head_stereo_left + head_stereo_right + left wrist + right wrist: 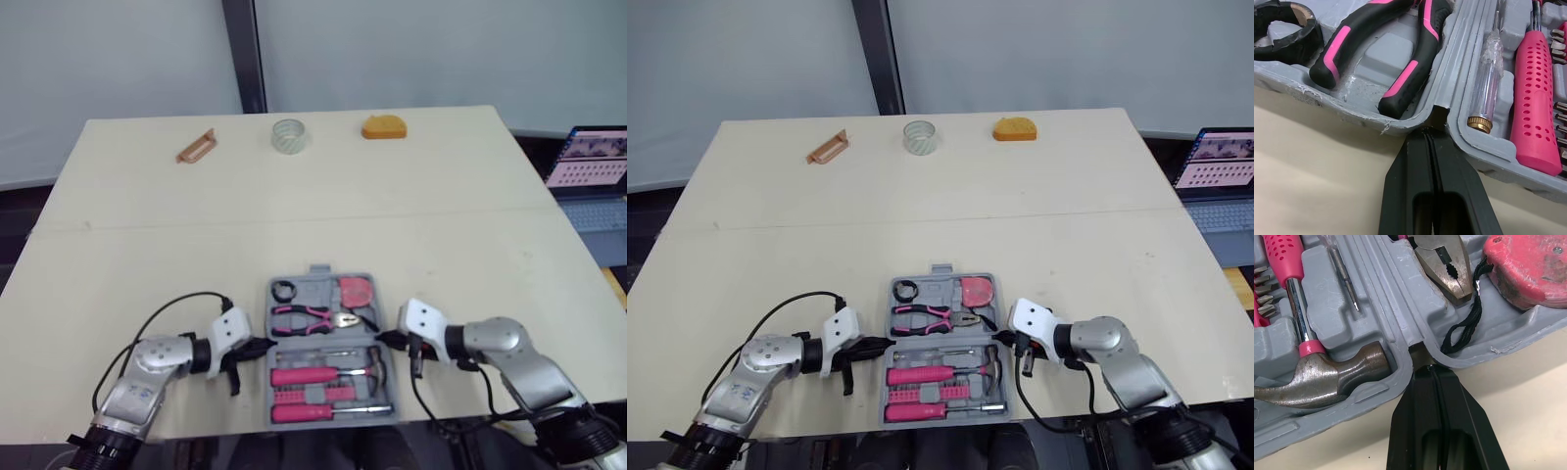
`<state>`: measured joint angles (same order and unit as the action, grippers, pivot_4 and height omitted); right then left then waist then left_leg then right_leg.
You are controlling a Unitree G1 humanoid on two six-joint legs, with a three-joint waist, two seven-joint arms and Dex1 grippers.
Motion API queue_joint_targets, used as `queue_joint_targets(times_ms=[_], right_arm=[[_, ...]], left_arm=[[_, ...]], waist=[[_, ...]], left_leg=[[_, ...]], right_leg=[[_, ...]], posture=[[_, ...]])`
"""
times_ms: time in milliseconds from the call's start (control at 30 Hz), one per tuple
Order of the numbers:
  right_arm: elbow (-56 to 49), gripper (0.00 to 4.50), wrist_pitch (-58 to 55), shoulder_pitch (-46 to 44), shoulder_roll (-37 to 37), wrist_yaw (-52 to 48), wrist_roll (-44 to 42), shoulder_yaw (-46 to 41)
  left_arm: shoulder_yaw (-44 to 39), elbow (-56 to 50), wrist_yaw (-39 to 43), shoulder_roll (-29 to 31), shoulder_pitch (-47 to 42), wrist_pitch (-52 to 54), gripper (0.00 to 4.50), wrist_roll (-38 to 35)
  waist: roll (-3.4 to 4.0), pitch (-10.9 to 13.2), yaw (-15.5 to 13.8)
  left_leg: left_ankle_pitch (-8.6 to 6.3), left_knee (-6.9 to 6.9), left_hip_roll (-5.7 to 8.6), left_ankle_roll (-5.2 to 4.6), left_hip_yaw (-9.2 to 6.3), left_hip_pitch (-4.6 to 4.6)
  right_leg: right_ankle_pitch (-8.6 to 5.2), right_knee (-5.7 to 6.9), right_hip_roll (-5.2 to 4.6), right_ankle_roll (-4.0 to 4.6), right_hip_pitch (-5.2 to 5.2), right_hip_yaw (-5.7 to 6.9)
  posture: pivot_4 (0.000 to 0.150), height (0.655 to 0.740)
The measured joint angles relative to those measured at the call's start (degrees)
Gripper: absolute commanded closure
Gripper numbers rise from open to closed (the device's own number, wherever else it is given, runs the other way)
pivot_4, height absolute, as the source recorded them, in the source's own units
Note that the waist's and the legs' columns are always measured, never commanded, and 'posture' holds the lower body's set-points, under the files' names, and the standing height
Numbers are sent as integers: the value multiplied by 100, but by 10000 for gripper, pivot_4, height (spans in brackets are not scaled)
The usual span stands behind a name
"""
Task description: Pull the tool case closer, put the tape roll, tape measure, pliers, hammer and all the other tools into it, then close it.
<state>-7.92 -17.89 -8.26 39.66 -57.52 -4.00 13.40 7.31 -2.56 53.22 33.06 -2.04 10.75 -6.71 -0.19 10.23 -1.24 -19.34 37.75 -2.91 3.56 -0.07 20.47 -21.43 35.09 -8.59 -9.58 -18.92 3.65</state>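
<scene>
Table [294, 225], tool case [319, 272] (open), clear roll [288, 135]

Table [294, 225]: wide bare run across the middle, from tool case [318, 271] out to the far edge.
Far edge: tan bracket [196, 147], clear tape roll [288, 135] and orange block [383, 127], well apart, open gaps between.
Case flanks blocked: left gripper [257, 347] and right gripper [384, 340], fingers pressed together, tips at the hinge notches.
Laptop [591, 162] sits beyond the table's right edge.
</scene>
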Motion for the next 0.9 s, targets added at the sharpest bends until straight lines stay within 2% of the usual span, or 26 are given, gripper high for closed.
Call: queue_joint_targets(times_ms=[200, 400, 500, 700, 900], right_arm=[[-1, 45000, 25, 39, 23, 0, -12, -19], [12, 45000, 72, 219, 265, -1, -77, -162], [14, 45000, 44, 264, 360, 0, -170, -383], [-53, 45000, -708, 165, 434, 8, -808, -1040], [-359, 45000, -1991, -112, 299, 186, -1539, -1390]], left_arm=[[-11, 58, -5, 91, 1, -89, 44544, -2], [-426, 123, 109, 641, 219, -223, 44544, -123], [-802, 100, 341, 894, 434, -175, 44544, -438], [-1432, -1330, 1283, 1486, 1033, 736, 44544, -2017], [-1116, -2178, 1438, 1478, 1401, 770, 44544, -2152]], waist=[[0, 0, 2], [0, 0, 17], [0, 0, 13], [-8, 9, 2], [0, 12, 4]], left_leg=[[0, 0, 0, 0, 0, 0], [0, -3, -1, 0, 1, -2], [0, -5, -1, 0, 1, -1], [-1, -3, -3, 0, -1, 5], [-1, -10, -3, 0, 1, 4]], right_leg=[[0, -1, 0, 0, 0, 0], [0, -4, 0, 0, 0, 0], [0, -4, 0, 0, -1, 0], [0, -6, 0, 1, -1, 0], [0, -12, 0, 1, -2, -2]], posture=[[1500, 7400], [1500, 7400], [1500, 7400], [1500, 7400], [1500, 7400]])
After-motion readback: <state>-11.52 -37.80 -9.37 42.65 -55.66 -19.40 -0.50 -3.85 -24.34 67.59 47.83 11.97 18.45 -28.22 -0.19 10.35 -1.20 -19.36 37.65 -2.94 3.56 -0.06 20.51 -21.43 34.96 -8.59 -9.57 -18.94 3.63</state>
